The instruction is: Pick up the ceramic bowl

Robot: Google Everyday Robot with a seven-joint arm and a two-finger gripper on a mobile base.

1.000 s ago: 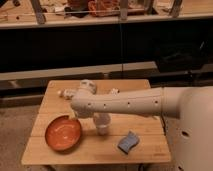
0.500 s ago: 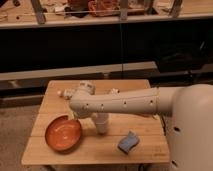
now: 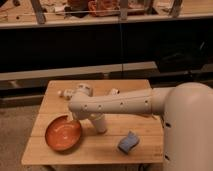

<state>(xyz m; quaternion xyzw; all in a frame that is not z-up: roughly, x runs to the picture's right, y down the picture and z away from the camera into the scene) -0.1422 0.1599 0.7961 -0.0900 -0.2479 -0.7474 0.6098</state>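
The ceramic bowl (image 3: 62,135) is wide, shallow and orange-red, and sits on the front left of the wooden table (image 3: 145,125). My white arm reaches in from the right across the table. My gripper (image 3: 74,117) points down at the bowl's far right rim, right at its edge. I cannot see whether it touches the bowl. A small translucent white cup (image 3: 99,123) stands just right of the bowl, under the arm.
A blue sponge (image 3: 129,142) lies at the front right of the table. Small pale objects sit at the back left (image 3: 62,93) and back middle (image 3: 114,91). A dark shelf unit with a cluttered counter (image 3: 100,15) stands behind the table.
The arm's end has shifted a little left and down, bringing the gripper closer to the bowl's right rim. The bowl and sponge have not moved, but the cup has tilted to the left.
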